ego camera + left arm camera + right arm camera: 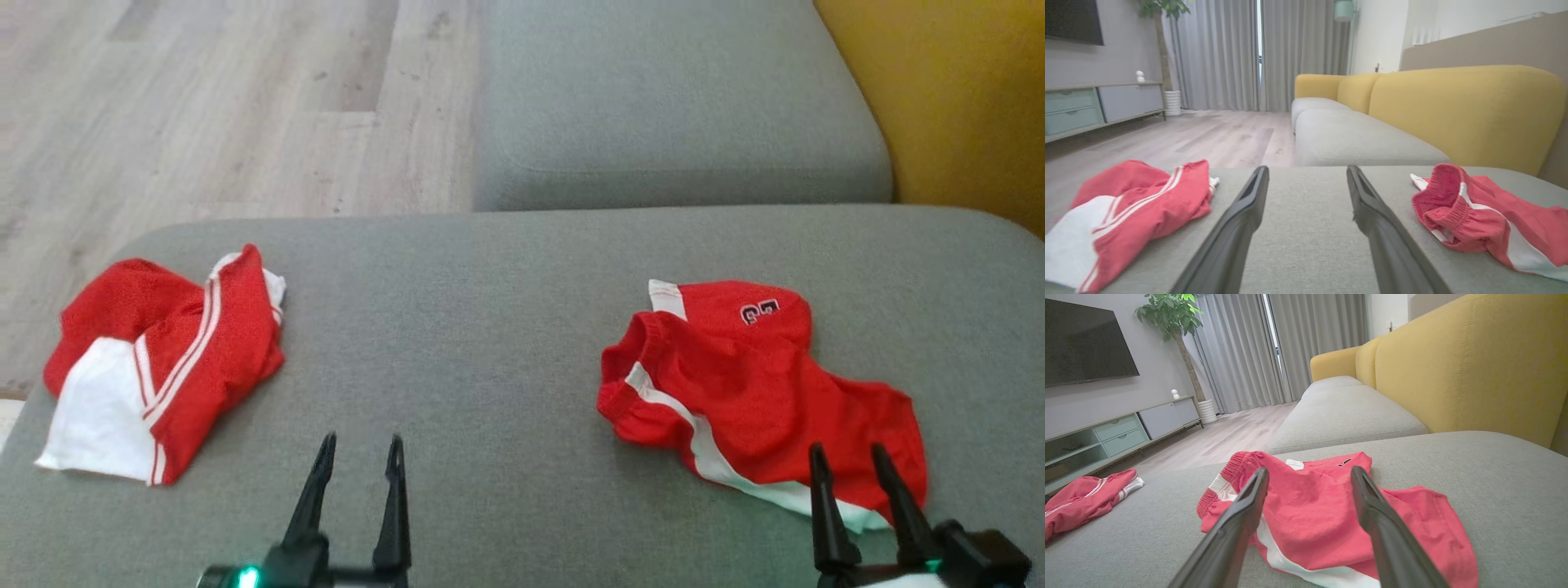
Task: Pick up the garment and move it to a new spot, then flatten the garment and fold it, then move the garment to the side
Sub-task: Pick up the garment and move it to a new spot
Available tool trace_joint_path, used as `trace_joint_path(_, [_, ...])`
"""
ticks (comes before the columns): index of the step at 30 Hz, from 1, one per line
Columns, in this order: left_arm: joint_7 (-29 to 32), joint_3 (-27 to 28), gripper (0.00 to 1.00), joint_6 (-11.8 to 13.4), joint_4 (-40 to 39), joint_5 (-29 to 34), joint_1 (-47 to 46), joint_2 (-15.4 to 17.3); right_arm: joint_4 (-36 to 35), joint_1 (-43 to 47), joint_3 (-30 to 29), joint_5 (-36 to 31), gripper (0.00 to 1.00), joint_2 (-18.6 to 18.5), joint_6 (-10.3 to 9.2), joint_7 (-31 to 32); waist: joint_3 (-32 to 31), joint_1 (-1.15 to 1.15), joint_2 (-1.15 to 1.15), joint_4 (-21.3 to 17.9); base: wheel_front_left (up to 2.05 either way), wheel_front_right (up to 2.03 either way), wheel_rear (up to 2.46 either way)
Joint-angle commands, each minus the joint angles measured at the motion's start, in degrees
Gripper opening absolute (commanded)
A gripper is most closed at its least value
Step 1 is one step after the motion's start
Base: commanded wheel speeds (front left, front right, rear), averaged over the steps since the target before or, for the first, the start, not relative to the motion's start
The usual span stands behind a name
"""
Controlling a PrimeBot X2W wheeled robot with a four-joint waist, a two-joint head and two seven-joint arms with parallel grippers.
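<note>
Two red and white garments lie on the grey sofa seat [490, 327]. One garment [188, 351] [1139, 200] [1081, 498] is a loosely folded bundle at the seat's left end, near the edge. The other garment [735, 384] [1474, 208] [1310, 490], with an elastic waistband and a small logo, lies crumpled on the right. My left gripper [361, 445] [1307, 171] stands open over bare cushion between them, holding nothing. My right gripper [847, 453] [1309, 471] is open just above the near edge of the right garment, its fingers pointing across it.
A second grey seat cushion [678, 106] lies beyond, with a yellow backrest [963, 106] on the right. Wooden floor [204, 106] lies past the seat's left and far edges. A TV cabinet [1118, 433] and a potted plant [1171, 318] stand across the room.
</note>
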Motion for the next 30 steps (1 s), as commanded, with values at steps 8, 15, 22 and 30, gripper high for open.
trace_joint_path(8, [-0.64,5.52,1.0,-2.58,-4.5,7.45,5.56,-2.1,-2.54,0.02,2.03,-0.59,1.0,-0.38,-0.04,-0.23,-1.71,0.01,0.0,0.95,0.0,0.0,0.0])
trace_joint_path(15, [-0.64,7.59,1.0,-5.03,-3.98,10.56,6.49,-3.88,-2.54,0.49,1.63,-0.57,1.0,-0.38,-0.04,-0.23,-1.79,0.01,0.0,0.69,0.0,0.0,0.0])
trace_joint_path(22, [-0.64,9.46,1.0,-6.31,-3.46,12.32,6.78,-4.95,-2.34,0.41,1.48,-0.97,1.0,-0.38,-0.04,-0.23,-1.49,0.01,0.0,0.09,0.0,0.0,0.0])
trace_joint_path(30, [-0.64,10.7,1.0,-7.21,-3.24,13.34,7.05,-6.19,-2.26,0.38,1.58,-1.35,1.0,-0.38,-0.04,-0.23,-1.12,0.01,0.0,0.04,0.0,0.0,0.0])
